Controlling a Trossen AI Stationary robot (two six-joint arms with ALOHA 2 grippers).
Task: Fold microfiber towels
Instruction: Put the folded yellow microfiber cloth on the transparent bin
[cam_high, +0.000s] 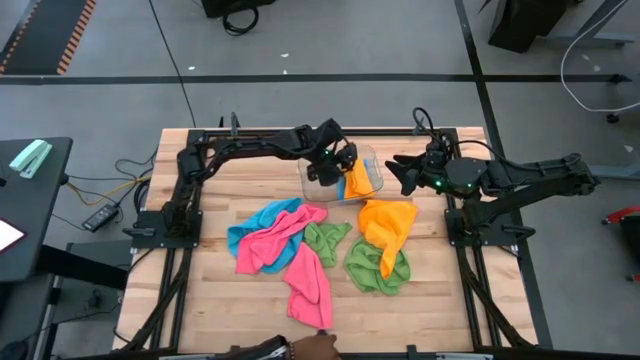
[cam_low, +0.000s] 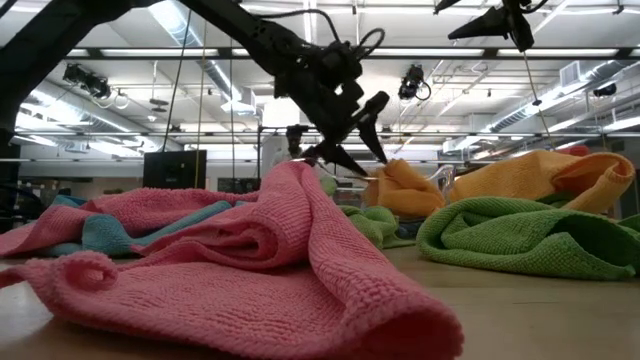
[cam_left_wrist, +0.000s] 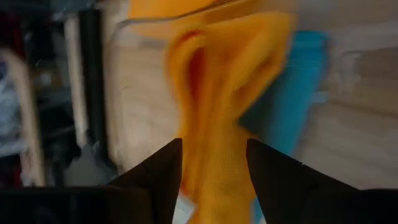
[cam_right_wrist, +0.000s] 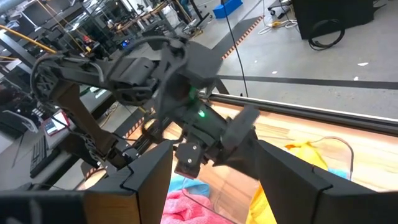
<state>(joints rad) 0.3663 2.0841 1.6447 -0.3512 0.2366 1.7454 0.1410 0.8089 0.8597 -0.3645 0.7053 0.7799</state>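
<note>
A clear plastic tray (cam_high: 308, 178) stands at the table's far middle with an orange towel (cam_high: 357, 180) lying in it, bunched; a blue cloth (cam_left_wrist: 292, 93) shows beside it. My left gripper (cam_high: 335, 165) hovers open just above that orange towel (cam_left_wrist: 230, 74), and its fingers (cam_low: 352, 130) hold nothing. On the table nearer the front lie a blue towel (cam_high: 250, 228), two pink towels (cam_high: 275, 245) (cam_high: 312, 288), two green towels (cam_high: 326, 238) (cam_high: 378, 268) and a second orange towel (cam_high: 388, 222), all crumpled. My right gripper (cam_high: 400, 174) waits open, raised, right of the tray.
Bare wood runs along the table's near edge and its left side. A person's hand (cam_high: 315, 346) shows at the near edge. The arms' dark frames (cam_high: 170, 215) (cam_high: 480, 225) stand at both sides of the table.
</note>
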